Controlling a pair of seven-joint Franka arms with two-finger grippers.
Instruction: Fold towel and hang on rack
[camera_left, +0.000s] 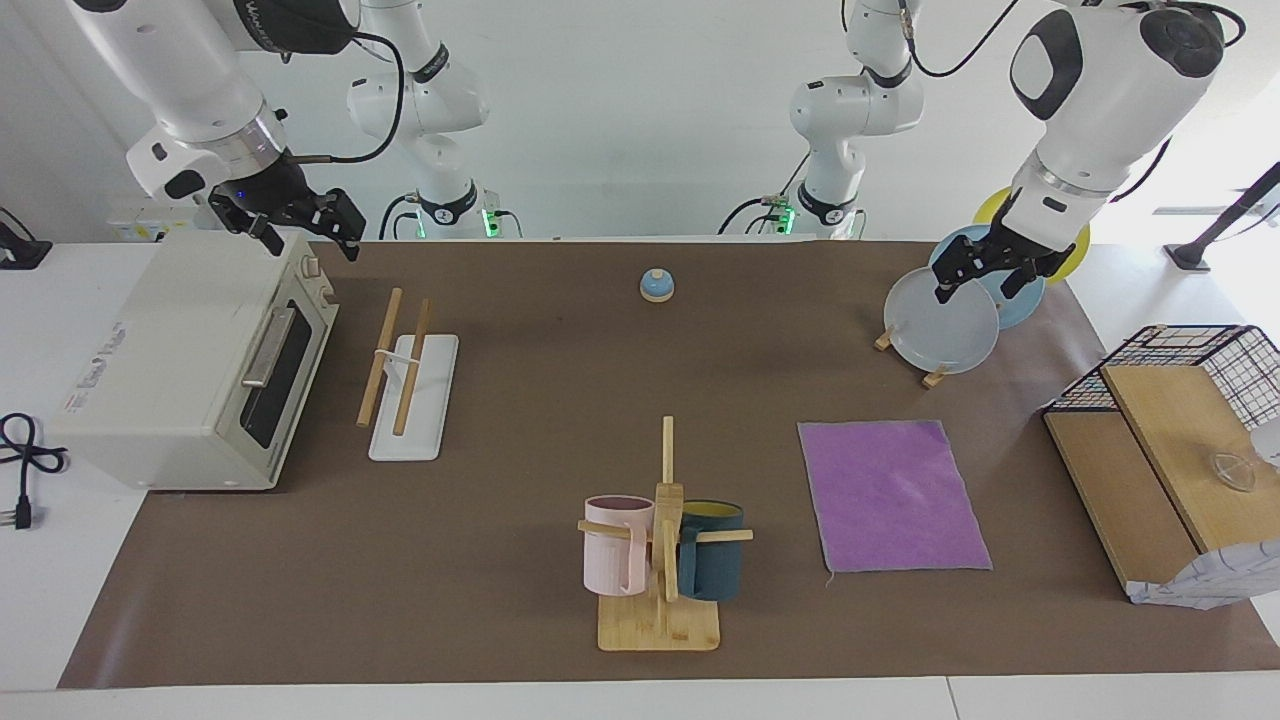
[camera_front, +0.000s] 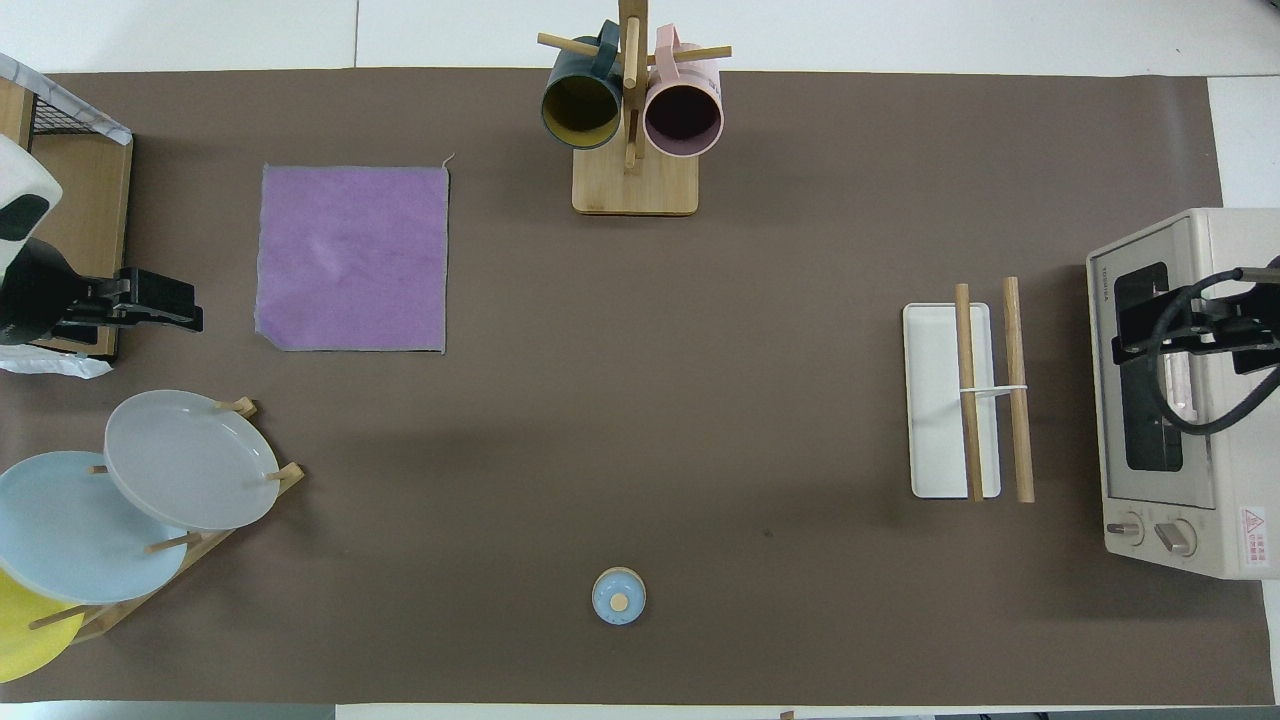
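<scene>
Purple towel (camera_left: 893, 494) flat on bench (camera_left: 520, 600) toward left arm's end, rack (camera_left: 412, 385) beside oven (camera_left: 190, 370), left gripper (camera_left: 990, 272) near plates (camera_left: 942, 322), right gripper (camera_left: 290, 225) over oven, both jaws spread.

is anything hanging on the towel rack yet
No. The rack's two wooden rods are bare over its white base. The towel lies flat, purple face up, toward the left arm's end of the table. Whatever is beneath the towel is covered.
</scene>
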